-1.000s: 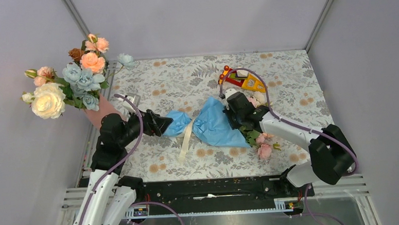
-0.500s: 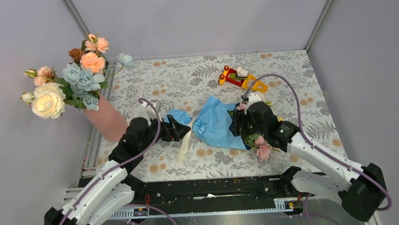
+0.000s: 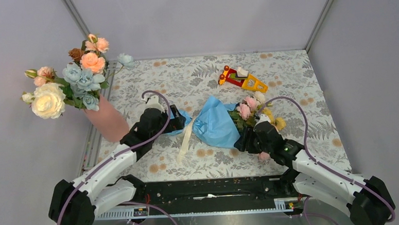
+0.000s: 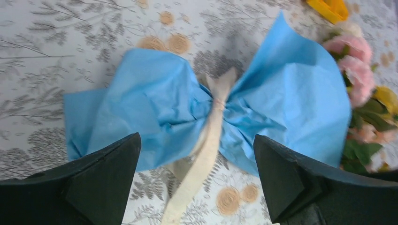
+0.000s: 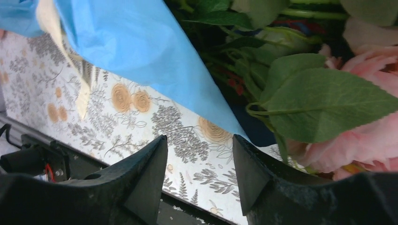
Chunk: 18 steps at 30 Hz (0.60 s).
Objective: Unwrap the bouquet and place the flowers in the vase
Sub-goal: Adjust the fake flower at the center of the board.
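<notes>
The bouquet lies on its side mid-table, its crinkled blue paper [image 3: 216, 123] [image 4: 155, 103] pinched at the waist by a cream ribbon [image 3: 187, 139] [image 4: 209, 140] that trails toward the near edge. The flowers [image 3: 251, 110] [image 5: 361, 140], small pink, yellow and cream roses with green leaves, poke out of its right end. My left gripper [image 3: 180, 119] [image 4: 196, 140] is open at the paper's left end, its jaws above the paper, short of the ribbon. My right gripper [image 3: 245, 138] [image 5: 199, 140] is open and empty just near of the paper's edge, beside the roses. The salmon-pink vase [image 3: 108, 123] stands at the left.
Large peach, dusty-blue and cream blooms [image 3: 67, 88] fill the vase and overhang the table's left edge. A red-and-yellow toy [image 3: 242, 78] lies behind the bouquet. Grey walls close in the left, back and right. A black rail [image 3: 211, 186] runs along the near edge.
The right gripper opened, let go of the flower end and drew back toward the near edge, uncovering the roses. The left gripper moved right along the paper and opened wider.
</notes>
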Tool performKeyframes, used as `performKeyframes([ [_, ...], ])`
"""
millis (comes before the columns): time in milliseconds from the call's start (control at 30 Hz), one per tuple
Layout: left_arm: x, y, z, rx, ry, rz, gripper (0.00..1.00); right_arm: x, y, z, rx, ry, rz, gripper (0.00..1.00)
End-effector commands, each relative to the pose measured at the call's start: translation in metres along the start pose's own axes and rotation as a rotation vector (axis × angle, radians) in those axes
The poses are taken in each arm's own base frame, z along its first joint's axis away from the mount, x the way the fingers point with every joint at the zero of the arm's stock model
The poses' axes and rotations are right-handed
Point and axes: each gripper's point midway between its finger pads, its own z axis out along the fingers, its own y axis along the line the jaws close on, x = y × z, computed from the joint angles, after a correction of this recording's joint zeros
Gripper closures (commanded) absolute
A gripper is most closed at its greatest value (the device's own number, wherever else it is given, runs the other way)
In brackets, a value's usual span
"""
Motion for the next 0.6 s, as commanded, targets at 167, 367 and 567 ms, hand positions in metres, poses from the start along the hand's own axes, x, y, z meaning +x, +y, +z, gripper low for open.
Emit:
performKeyframes([
  [167, -0.017, 0.040, 0.032, -0.169, -0.002, 0.020, 0.01, -0.018, -0.036, 0.006, 0.170, -0.161, 0.057, 0.47],
  [367, -0.006, 0.051, 0.043, -0.219, 0.041, 0.024, 0.27, -0.021, -0.041, 0.014, 0.177, -0.194, 0.072, 0.49],
  [567, 0.024, 0.060, 0.042, -0.216, 0.101, 0.010, 0.47, -0.020, -0.057, 0.020, 0.230, -0.234, 0.080, 0.53],
])
